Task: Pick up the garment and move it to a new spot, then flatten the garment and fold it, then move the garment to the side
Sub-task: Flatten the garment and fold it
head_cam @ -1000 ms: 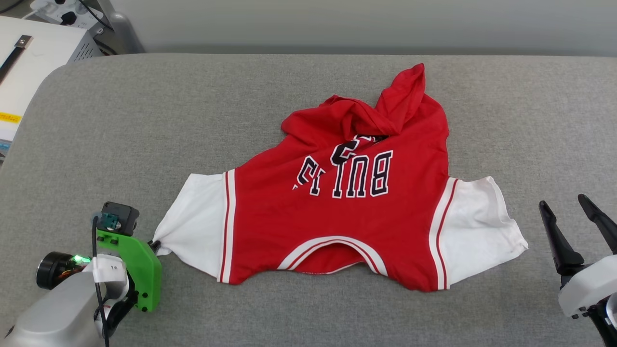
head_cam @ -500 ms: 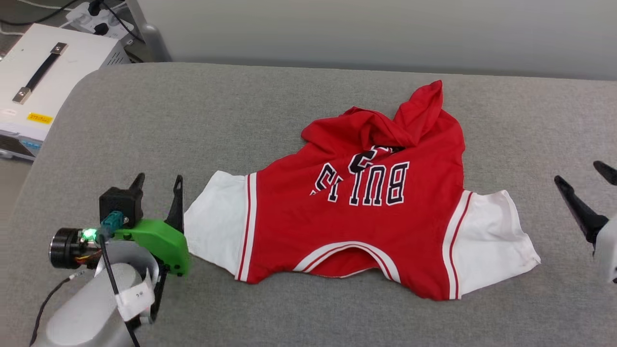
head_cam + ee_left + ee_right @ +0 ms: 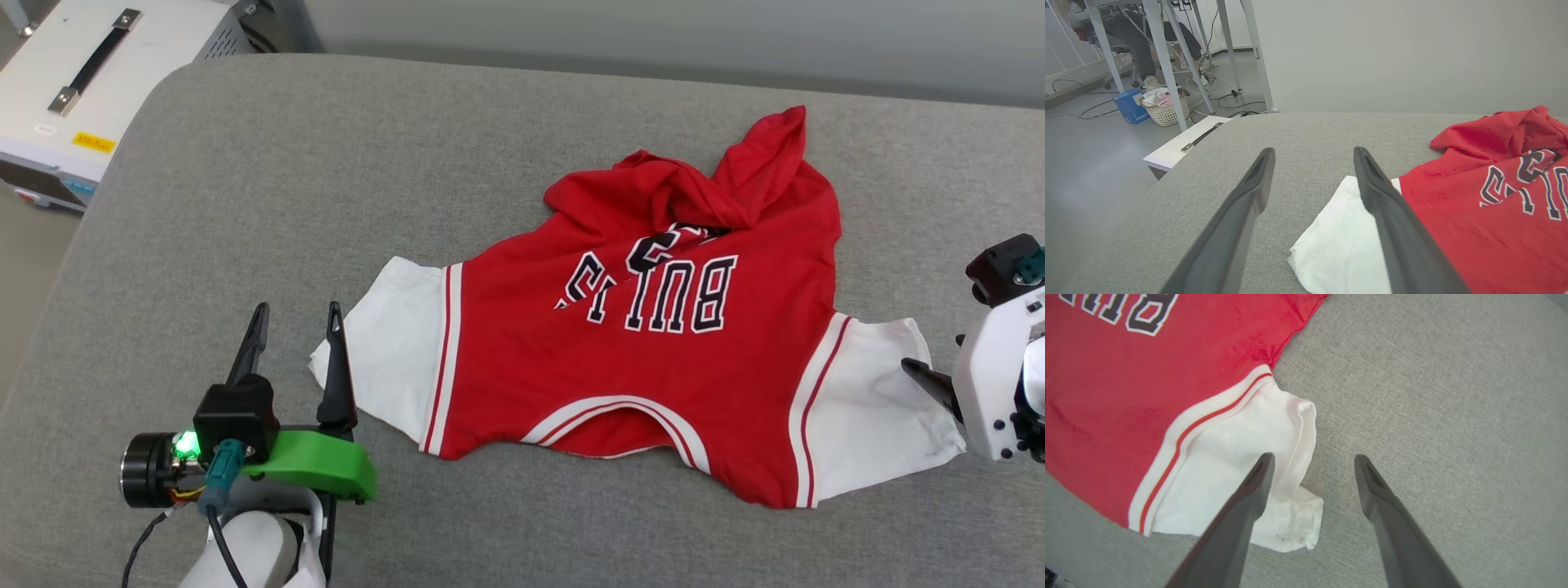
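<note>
The garment (image 3: pixel 653 343), a red jersey T-shirt with white sleeves, lies print-up on the grey padded table (image 3: pixel 286 180), its far hem bunched and folded over the "BULLS" lettering. My left gripper (image 3: pixel 296 314) stands open beside the left white sleeve (image 3: pixel 392 343), with one finger at the sleeve's edge and nothing between the fingers; the left wrist view shows the same gripper (image 3: pixel 1313 150) next to the sleeve (image 3: pixel 1339 245). My right gripper (image 3: pixel 1313 457) is open above the right sleeve's outer edge (image 3: pixel 1290 457), one finger over the white cloth and the other over bare table.
A white equipment box (image 3: pixel 90 65) with a black handle stands off the table's far left corner. The left wrist view shows floor with cables, desk legs, a wicker basket (image 3: pixel 1165 110) and a seated person (image 3: pixel 1126 24). A grey wall runs behind the table.
The head camera has shifted. My left gripper has let go of the left sleeve's corner, opened and turned its fingers forward. My right gripper has moved in over the right sleeve.
</note>
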You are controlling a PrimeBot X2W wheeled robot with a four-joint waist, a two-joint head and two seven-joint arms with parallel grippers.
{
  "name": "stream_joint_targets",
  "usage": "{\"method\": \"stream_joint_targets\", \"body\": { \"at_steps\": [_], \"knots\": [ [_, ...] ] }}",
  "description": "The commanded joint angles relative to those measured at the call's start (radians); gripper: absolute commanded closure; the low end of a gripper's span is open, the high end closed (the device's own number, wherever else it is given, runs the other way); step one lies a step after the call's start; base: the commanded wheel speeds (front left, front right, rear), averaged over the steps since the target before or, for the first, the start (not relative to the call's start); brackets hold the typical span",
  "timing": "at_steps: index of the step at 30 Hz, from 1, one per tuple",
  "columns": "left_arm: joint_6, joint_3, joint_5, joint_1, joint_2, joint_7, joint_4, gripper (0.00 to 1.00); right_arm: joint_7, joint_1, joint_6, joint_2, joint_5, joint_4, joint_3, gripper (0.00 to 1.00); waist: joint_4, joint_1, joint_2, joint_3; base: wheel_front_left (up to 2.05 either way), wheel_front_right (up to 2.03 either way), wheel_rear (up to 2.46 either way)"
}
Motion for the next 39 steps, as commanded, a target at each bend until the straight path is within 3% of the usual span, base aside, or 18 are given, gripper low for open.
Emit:
{"method": "stream_joint_targets", "body": {
  "at_steps": [1,7,8,9,16,23,29,35,36,37,38,39],
  "knots": [
    [-0.033,0.033,0.054,0.021,-0.047,-0.006,-0.013,0.0,-0.016,-0.058,-0.001,0.031,0.011,0.095,0.04,0.0,0.038,0.0,0.0,0.051,0.0,0.0,0.0],
    [-0.091,0.086,0.119,0.017,-0.119,-0.006,-0.005,0.0,-0.032,-0.088,-0.001,0.054,0.026,0.245,0.163,0.0,0.066,0.0,0.0,0.083,0.0,0.0,0.0],
    [-0.1,0.096,0.13,0.018,-0.129,-0.006,-0.003,0.0,-0.046,-0.092,-0.001,0.054,0.039,0.261,0.178,0.82,0.067,0.0,0.0,0.085,0.0,0.0,0.0],
    [-0.106,0.104,0.138,0.02,-0.137,-0.006,-0.001,0.0,-0.064,-0.097,-0.001,0.053,0.046,0.272,0.187,1.0,0.068,0.0,0.0,0.086,0.0,0.0,0.0],
    [-0.154,0.167,0.191,0.04,-0.179,-0.006,0.014,0.0,-0.232,-0.19,-0.001,0.007,0.08,0.302,0.211,1.0,0.057,0.0,0.0,0.075,0.0,0.0,0.0],
    [-0.198,0.198,0.232,0.037,-0.223,-0.006,0.02,0.0,-0.305,-0.306,-0.001,-0.029,0.084,0.362,0.182,1.0,0.065,0.0,0.0,0.084,0.0,0.0,0.0],
    [-0.232,0.225,0.26,0.036,-0.257,-0.006,0.032,0.0,-0.324,-0.363,-0.001,0.032,0.068,0.527,0.19,1.0,0.076,0.0,0.0,0.104,0.0,0.0,0.0],
    [-0.255,0.244,0.285,0.035,-0.284,-0.006,0.043,0.0,-0.424,-0.391,-0.001,0.114,0.039,0.701,0.196,1.0,0.081,0.0,0.0,0.11,0.0,0.0,0.0],
    [-0.258,0.246,0.288,0.036,-0.286,-0.006,0.045,0.0,-0.447,-0.394,-0.001,0.119,0.034,0.714,0.197,0.68,0.08,0.0,0.0,0.107,0.0,0.0,0.0],
    [-0.26,0.251,0.292,0.039,-0.288,-0.006,0.047,0.0,-0.479,-0.397,-0.001,0.123,0.028,0.726,0.198,0.12,0.078,0.0,0.0,0.101,0.0,0.0,0.0],
    [-0.262,0.255,0.296,0.042,-0.29,-0.006,0.048,0.0,-0.509,-0.4,-0.001,0.122,0.024,0.732,0.198,0.0,0.075,0.0,0.0,0.096,0.0,0.0,0.0],
    [-0.265,0.26,0.299,0.047,-0.291,-0.006,0.049,0.0,-0.548,-0.403,-0.001,0.117,0.017,0.738,0.197,0.0,0.073,0.0,0.0,0.089,0.0,0.0,0.0]
  ]
}}
